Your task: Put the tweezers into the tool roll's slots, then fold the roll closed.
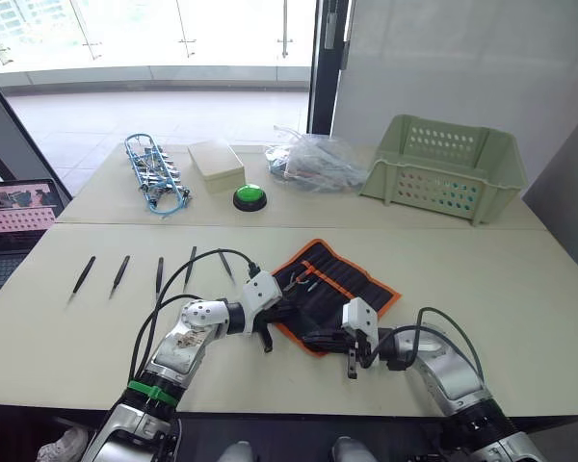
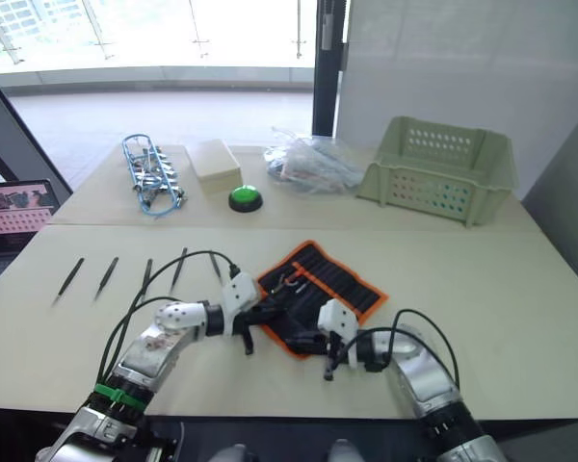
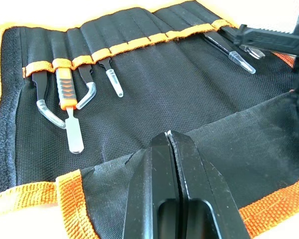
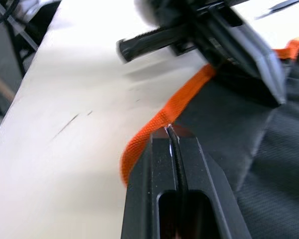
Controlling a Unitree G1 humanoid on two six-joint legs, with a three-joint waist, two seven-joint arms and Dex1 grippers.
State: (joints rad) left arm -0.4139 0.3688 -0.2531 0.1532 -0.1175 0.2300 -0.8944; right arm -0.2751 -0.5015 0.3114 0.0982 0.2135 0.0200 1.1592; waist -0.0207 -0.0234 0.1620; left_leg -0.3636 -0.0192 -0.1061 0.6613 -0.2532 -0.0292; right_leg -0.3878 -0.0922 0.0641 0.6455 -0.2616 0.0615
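Observation:
The tool roll [image 1: 352,279] lies open on the near table, black with orange edging. Its slots [image 3: 114,50] hold an orange-handled tool and a few capped tools. Several black tweezers [image 1: 119,275] lie in a row on the table to the roll's left. My left gripper [image 3: 169,135] is shut at the edge of the roll's black flap, on the roll's near left side [image 1: 287,313]. My right gripper [image 4: 169,130] is shut on the roll's orange edging at its near corner [image 1: 318,339]. The left gripper's black body also appears in the right wrist view, just beyond that corner.
On the far table stand a pale green perforated basket [image 1: 453,168], a clear plastic bag [image 1: 313,162], a green button [image 1: 249,197], a beige box [image 1: 215,161] and a blue-wire bundle of clips [image 1: 154,173]. A laptop [image 1: 14,212] sits beyond the left edge.

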